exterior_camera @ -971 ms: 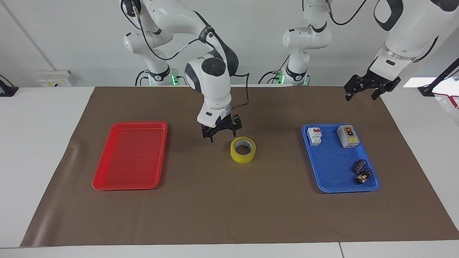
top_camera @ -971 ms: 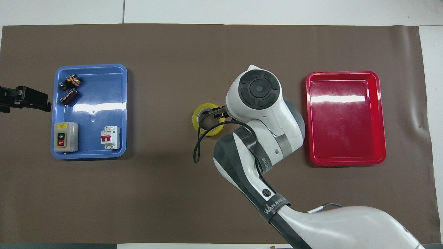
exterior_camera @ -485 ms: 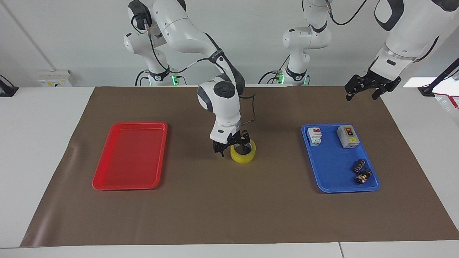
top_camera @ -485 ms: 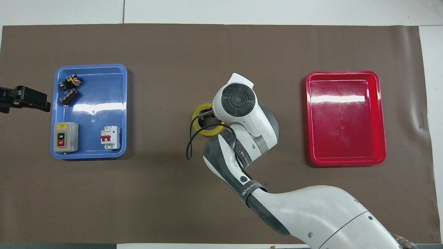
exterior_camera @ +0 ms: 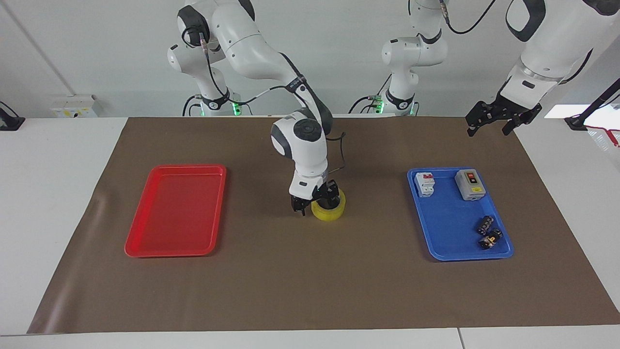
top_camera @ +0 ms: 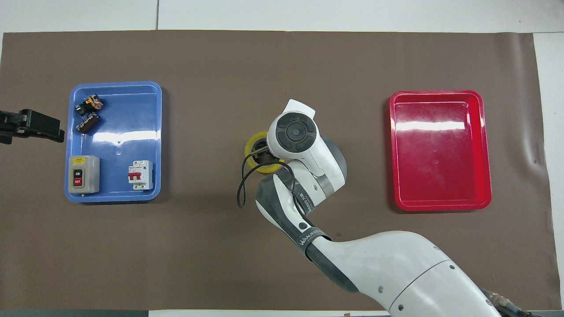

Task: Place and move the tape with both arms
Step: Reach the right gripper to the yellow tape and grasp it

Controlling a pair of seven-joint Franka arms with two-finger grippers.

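- Nearest the robots is the left gripper (exterior_camera: 503, 120). It hangs in the air over the mat's edge by the blue tray (exterior_camera: 448, 242), fingers spread, nothing in them. That arm's just waiting.
- Next out, mid-table: the tape (exterior_camera: 332, 209) lies flat on the brown mat (exterior_camera: 310, 291), between the blue tray and the red tray (exterior_camera: 145, 242), well apart from both.
- The right gripper (exterior_camera: 314, 201) is down at the roll with its jaws wide. Looks like one finger is outside the rim on the red-tray side and the other dips into the core hole, so it's straddling the wall. Not clamped yet, nothing held.
- My take on doing this bit well: get low enough that the pads catch the full wall height, close squarely, and don't shove the roll sideways. Tape is slick and light, so a shallow pinch might let it tip or slide.
- Lift straight up and confirm it hangs level before swinging anywhere.
- Farther out, the blue tray has a breaker (exterior_camera: 425, 184), a switch box (exterior_camera: 470, 184) and small dark parts (exterior_camera: 488, 232). The red tray has nothing in it.
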